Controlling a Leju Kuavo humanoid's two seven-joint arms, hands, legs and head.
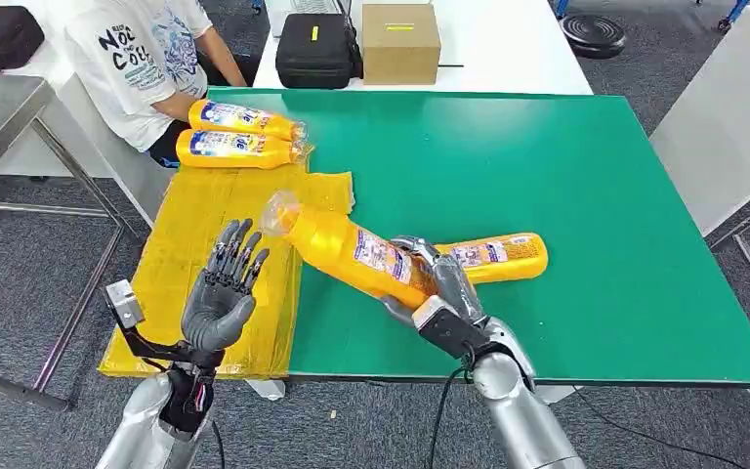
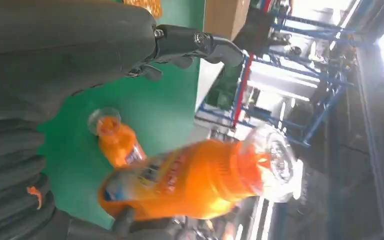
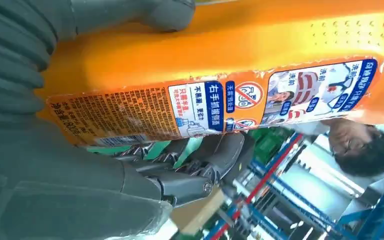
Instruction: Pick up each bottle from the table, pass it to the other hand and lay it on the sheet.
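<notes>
My right hand (image 1: 437, 285) grips an orange bottle (image 1: 352, 252) by its base, cap tilted toward the yellow sheet (image 1: 195, 244). My left hand (image 1: 223, 289) hovers over the sheet, fingers spread, holding nothing. Two bottles (image 1: 239, 135) lie at the sheet's far end; another bottle (image 1: 498, 256) lies on the green counter (image 1: 547, 176) right of the sheet.

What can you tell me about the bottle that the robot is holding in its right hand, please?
The held bottle is glossy orange-yellow plastic with a clear cap and a printed label of blue, white and red panels. The right hand grips it around the lower body, lifted off the green table and tilted, cap end raised toward the open left hand, which is not touching it. It hangs by the yellow sheet's edge, in front of another bottle lying on the table.
</notes>
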